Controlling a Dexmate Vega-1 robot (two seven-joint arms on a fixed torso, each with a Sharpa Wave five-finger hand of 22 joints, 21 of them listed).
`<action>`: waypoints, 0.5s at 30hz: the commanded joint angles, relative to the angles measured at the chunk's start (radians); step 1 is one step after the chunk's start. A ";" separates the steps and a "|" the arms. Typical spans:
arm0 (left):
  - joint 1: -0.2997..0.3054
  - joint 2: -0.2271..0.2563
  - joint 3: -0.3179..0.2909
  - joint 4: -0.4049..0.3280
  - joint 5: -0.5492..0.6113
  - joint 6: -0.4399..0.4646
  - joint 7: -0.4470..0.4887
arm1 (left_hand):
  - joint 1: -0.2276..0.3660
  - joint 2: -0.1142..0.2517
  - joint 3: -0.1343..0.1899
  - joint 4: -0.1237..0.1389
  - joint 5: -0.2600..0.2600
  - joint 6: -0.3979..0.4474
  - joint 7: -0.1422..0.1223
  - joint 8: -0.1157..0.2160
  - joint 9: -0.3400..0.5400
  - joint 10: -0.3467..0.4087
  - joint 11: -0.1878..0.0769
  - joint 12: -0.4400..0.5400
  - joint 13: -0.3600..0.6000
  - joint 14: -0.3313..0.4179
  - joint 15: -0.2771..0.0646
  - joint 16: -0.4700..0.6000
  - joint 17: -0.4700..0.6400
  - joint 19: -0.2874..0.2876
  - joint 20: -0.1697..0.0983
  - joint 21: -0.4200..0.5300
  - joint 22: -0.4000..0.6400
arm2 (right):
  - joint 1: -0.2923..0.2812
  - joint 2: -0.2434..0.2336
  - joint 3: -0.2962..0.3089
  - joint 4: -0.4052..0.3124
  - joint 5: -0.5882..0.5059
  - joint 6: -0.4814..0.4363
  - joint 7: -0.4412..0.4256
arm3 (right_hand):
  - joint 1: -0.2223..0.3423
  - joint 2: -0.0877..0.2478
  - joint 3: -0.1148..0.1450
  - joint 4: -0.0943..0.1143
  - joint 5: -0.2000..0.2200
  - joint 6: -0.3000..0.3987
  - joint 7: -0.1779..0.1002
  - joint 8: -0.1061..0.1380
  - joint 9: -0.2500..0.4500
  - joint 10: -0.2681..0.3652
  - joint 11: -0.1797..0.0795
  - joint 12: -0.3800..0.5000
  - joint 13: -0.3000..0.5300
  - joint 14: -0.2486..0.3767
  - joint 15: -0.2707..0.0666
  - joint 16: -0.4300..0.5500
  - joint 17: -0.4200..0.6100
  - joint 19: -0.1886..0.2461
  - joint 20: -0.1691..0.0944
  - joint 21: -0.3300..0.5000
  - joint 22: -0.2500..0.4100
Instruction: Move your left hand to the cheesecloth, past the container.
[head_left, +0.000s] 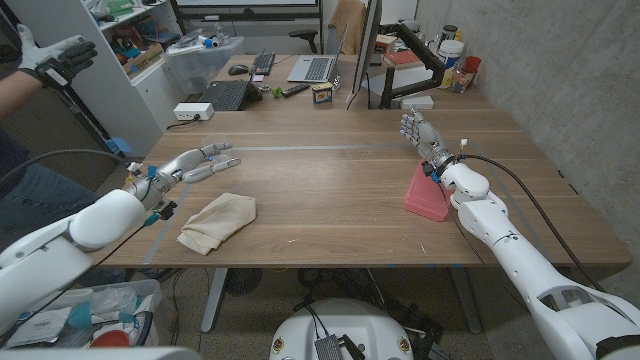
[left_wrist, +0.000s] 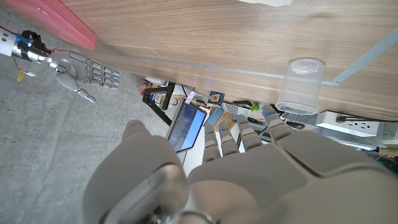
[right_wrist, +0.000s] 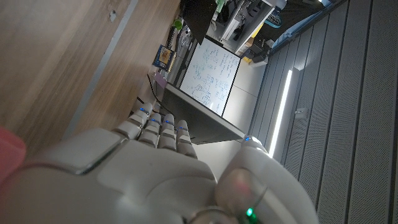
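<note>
Two robot hands hold nothing. The left robot hand (head_left: 195, 163) hangs over the counter (head_left: 330, 190) near its left edge, fingers stretched out and slightly apart, pointing to the right. In the left wrist view the fingertips show beyond its back (left_wrist: 261, 168). Just in front of it, nearer the robot, lies the cheesecloth (head_left: 216, 222), a crumpled cream cloth; hand and cloth are apart. A clear plastic container (left_wrist: 300, 87) with a lid stands on the counter beyond the fingers; in the head view it is hard to make out. The right robot hand (head_left: 422, 135) stands upright over the right side, fingers loosely spread. Beside its wrist lies a pink object (head_left: 428, 192), partly covered by the forearm. At the upper left a person's gloved hand (head_left: 55, 55) is cut off by the edge.
</note>
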 joint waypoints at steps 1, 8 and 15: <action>0.033 -0.035 -0.045 -0.036 0.114 0.059 -0.019 | 0.014 0.001 -0.001 -0.006 0.000 0.006 -0.001 0.002 0.003 0.006 -0.005 0.003 0.005 0.010 0.001 0.009 0.003 0.002 0.003 0.006 0.004 | -0.004 0.000 -0.002 -0.011 -0.005 -0.008 -0.005 | 0.005 0.007 -0.003 0.001 0.004 0.008 0.000 0.005 0.002 0.006 0.001 0.007 0.005 0.006 -0.002 0.001 0.006 0.003 0.004 -0.002 0.004; 0.036 -0.045 -0.049 -0.047 0.159 0.078 -0.024 | 0.023 0.001 0.000 -0.011 0.000 0.008 -0.002 0.002 0.003 0.007 -0.006 0.003 0.005 0.012 0.000 0.008 0.003 0.001 0.001 0.004 0.004 | -0.013 -0.002 0.001 -0.019 -0.004 -0.008 -0.011 | 0.005 0.008 -0.003 0.000 0.004 0.007 -0.001 0.005 0.002 0.007 0.003 0.007 0.005 0.007 -0.002 0.001 0.006 0.004 0.004 -0.002 0.004; 0.042 -0.047 -0.053 -0.066 0.205 0.093 -0.033 | 0.034 0.001 0.001 -0.017 0.001 0.009 -0.003 0.001 0.003 0.007 -0.006 0.002 0.005 0.013 -0.004 0.007 0.003 0.001 0.002 0.003 0.004 | -0.021 -0.003 0.005 -0.023 -0.001 -0.006 -0.015 | 0.005 0.008 -0.004 -0.001 0.004 0.009 -0.001 0.005 0.002 0.009 0.002 0.007 0.005 0.008 -0.003 0.002 0.006 0.004 0.005 -0.001 0.005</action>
